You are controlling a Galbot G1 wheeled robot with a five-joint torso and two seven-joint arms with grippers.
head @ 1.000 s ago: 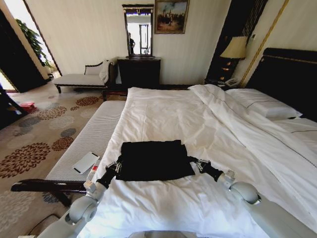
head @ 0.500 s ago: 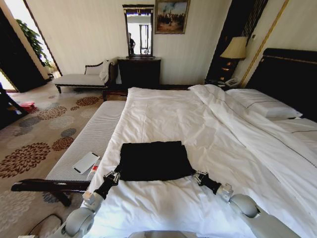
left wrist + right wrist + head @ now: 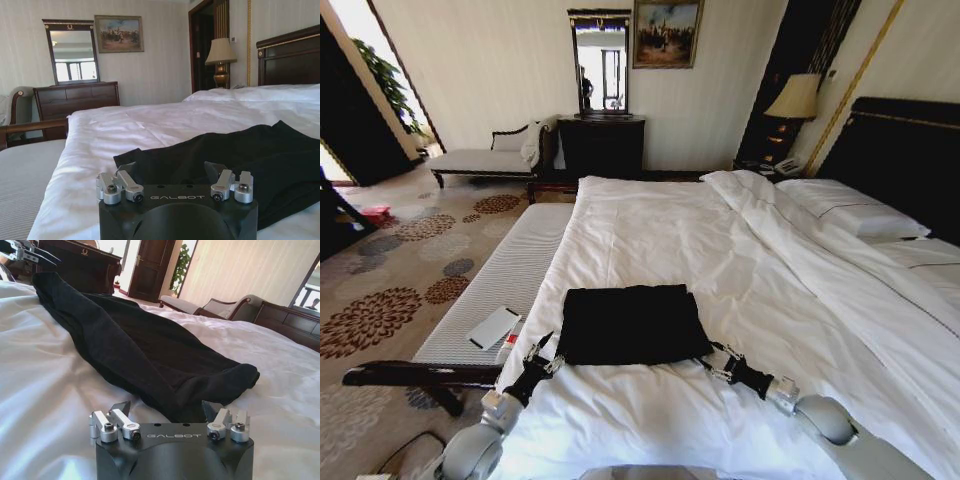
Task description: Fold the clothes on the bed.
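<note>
The clothes [image 3: 632,323], a black top folded into a flat rectangle, lie on the white duvet of the bed [image 3: 670,220] near its close edge. My left gripper [image 3: 542,350] sits open at the fold's near left corner, just off the fabric. At the near right corner my right gripper [image 3: 715,358] is open too. The left wrist view has the clothes [image 3: 240,155] lying just beyond the spread left gripper [image 3: 172,167]. In the right wrist view the rumpled edge of the clothes [image 3: 150,355] reaches to the open right gripper [image 3: 165,407].
A padded bench [image 3: 495,280] runs along the bed's left side with a flat white item [image 3: 493,327] on it and a dark wood rail [image 3: 410,375]. Pillows [image 3: 855,210] and the dark headboard [image 3: 905,150] are at the right. A chaise [image 3: 485,158] and dresser [image 3: 600,145] stand by the far wall.
Both grippers have drawn back from the sides of the black top toward the bed's near edge. The top stays flat where it was.
</note>
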